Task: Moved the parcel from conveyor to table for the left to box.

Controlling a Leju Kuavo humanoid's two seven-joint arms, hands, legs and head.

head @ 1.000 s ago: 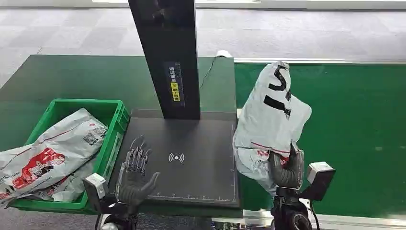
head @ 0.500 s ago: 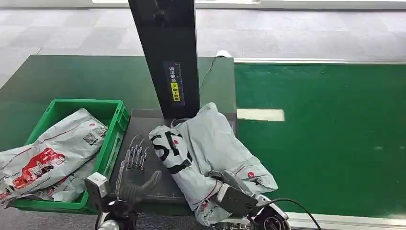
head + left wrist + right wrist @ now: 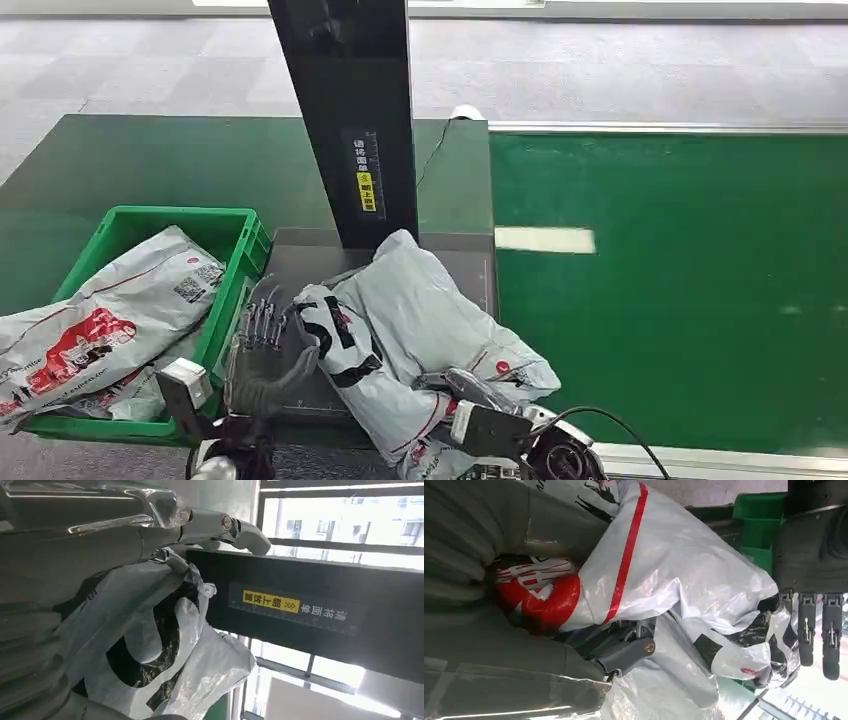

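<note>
Now that I have swung it off the long green conveyor belt (image 3: 680, 290), the big grey plastic parcel bag (image 3: 420, 320) lies on the dark flat scanner surface (image 3: 470, 262). My right hand (image 3: 470, 385) still grips its near end. My left hand (image 3: 262, 350), fingers spread, now touches it, ready for boxing.

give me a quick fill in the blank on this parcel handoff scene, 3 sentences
1. The parcel lies on the dark ____ plate under the black post.
2. The ____ hand grips the parcel's near end.
3. The crate holding other parcels is coloured ____.

Missing words: scanner; right; green
</note>
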